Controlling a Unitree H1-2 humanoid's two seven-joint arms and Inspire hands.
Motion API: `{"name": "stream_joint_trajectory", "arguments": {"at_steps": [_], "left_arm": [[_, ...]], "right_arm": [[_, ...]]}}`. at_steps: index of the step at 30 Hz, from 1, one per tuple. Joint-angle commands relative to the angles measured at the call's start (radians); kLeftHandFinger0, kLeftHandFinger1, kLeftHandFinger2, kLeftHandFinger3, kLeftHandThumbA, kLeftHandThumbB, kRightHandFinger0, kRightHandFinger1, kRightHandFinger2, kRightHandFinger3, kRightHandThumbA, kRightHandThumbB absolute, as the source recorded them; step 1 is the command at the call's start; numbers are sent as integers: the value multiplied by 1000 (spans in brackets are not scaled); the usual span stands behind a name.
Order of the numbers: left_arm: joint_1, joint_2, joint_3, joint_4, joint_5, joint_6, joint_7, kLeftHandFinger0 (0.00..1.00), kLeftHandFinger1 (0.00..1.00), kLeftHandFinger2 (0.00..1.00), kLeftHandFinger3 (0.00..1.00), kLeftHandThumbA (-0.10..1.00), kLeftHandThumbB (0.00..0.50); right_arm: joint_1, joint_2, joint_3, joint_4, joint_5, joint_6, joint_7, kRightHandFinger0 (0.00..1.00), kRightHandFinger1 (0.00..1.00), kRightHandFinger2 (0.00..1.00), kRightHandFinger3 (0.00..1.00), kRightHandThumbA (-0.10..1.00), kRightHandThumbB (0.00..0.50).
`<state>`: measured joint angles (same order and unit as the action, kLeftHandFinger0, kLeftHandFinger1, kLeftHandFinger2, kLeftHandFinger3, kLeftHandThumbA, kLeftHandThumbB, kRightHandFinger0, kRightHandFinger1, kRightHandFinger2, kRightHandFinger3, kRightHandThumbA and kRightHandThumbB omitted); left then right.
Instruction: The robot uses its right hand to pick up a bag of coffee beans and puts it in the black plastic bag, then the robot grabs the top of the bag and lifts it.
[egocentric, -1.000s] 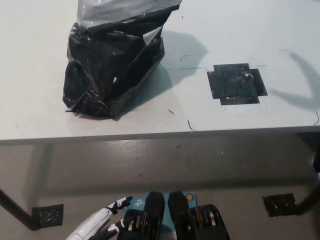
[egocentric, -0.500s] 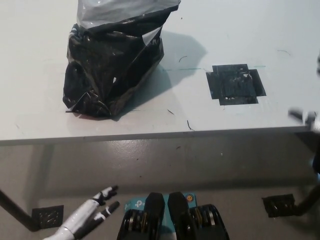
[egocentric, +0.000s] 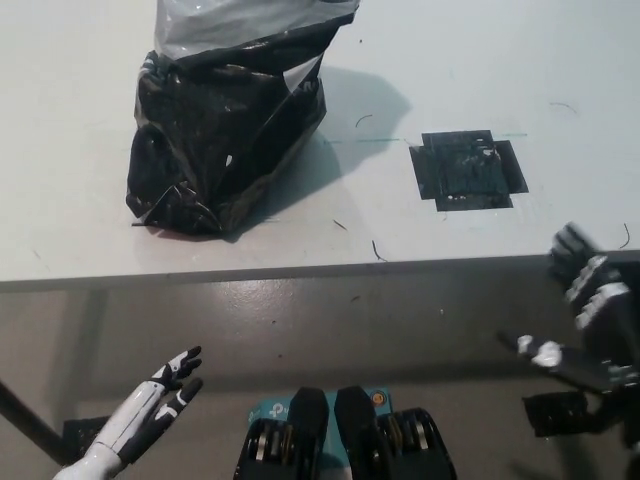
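The counter carries the black bag at its near-left, close to the front edge; a black tape patch lies well to its right. I judge the bag soft, crinkly and slippery — best gathered at its pale upper part, which runs out of frame. It bulges, but I can't see inside. My right hand hangs empty, fingers apart, off the front-right edge — left hand rests low, open.
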<state>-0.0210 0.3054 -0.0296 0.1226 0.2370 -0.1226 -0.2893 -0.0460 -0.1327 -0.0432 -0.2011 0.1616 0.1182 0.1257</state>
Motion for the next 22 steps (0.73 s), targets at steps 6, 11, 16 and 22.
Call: {"name": "stream_joint_trajectory", "arguments": {"at_steps": [6,11,16,22], "left_arm": [[-37,-43,79,-85,-128,-78,66,1000,1000,1000,1000,1000,245],[-27,-84,121,-26,-135,-114,111,1000,1000,1000,1000,1000,213],[5,-79,167,87,-108,-165,159,1000,1000,1000,1000,1000,171],[-18,-71,170,137,-95,-191,172,1000,1000,1000,1000,1000,177]], "right_arm": [[-36,47,70,239,-171,-310,-53,1000,1000,1000,1000,1000,54],[-24,73,84,287,-168,-309,-55,1000,1000,1000,1000,1000,116],[15,71,94,380,-166,-352,-45,1000,1000,1000,1000,954,112],[-8,67,79,426,-163,-385,-54,1000,1000,1000,1000,958,133]]}}
